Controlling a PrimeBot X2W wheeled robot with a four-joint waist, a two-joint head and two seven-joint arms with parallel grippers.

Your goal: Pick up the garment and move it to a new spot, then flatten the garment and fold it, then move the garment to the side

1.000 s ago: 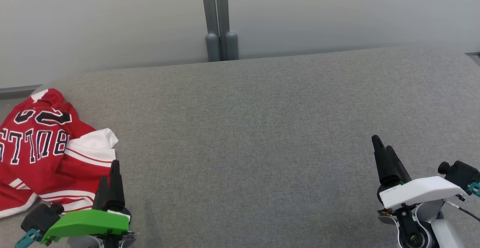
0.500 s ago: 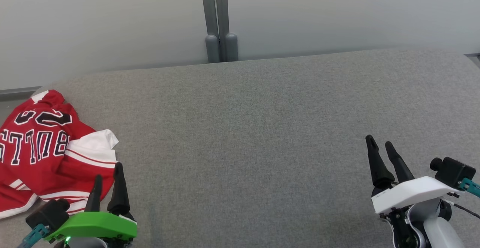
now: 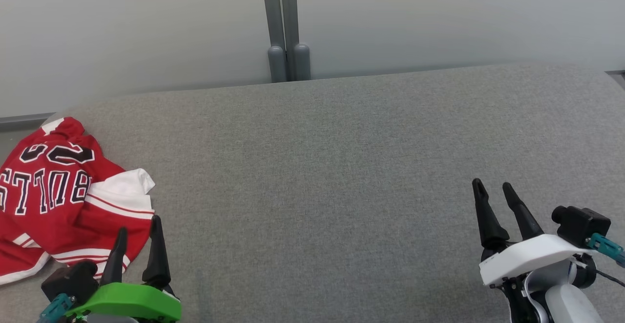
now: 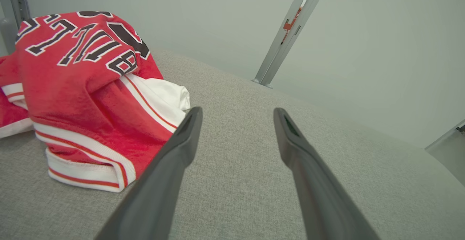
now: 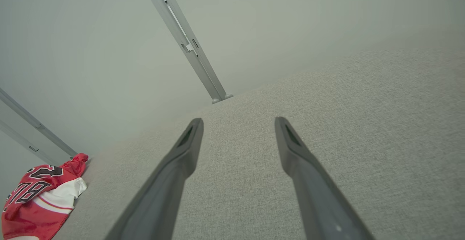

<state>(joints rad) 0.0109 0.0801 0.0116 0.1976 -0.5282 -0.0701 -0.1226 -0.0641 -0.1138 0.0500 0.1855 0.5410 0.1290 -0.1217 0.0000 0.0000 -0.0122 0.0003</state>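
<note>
1. Head view: the red jersey (image 3: pixel 53 191) lies crumpled at the table's (image 3: pixel 317 166) left edge, same spot as a second ago. The left gripper (image 3: pixel 138 224) is just beside its near hem, fingers wide and empty. A second ago they overlapped; now they show side by side. The right gripper (image 3: pixel 491 183) is far right, wide and empty, and has turned likewise.
2. Left wrist view: fingers spread, jersey (image 4: pixel 80 94) just beside one.
3. Right wrist view: fingers spread over the table, jersey (image 5: pixel 36 203) well apart.

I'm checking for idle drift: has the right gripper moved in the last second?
Yes. Measured against the grey post, the right gripper has slid slightly left, toward the post, and twisted so both fingers now show side by side.
</note>
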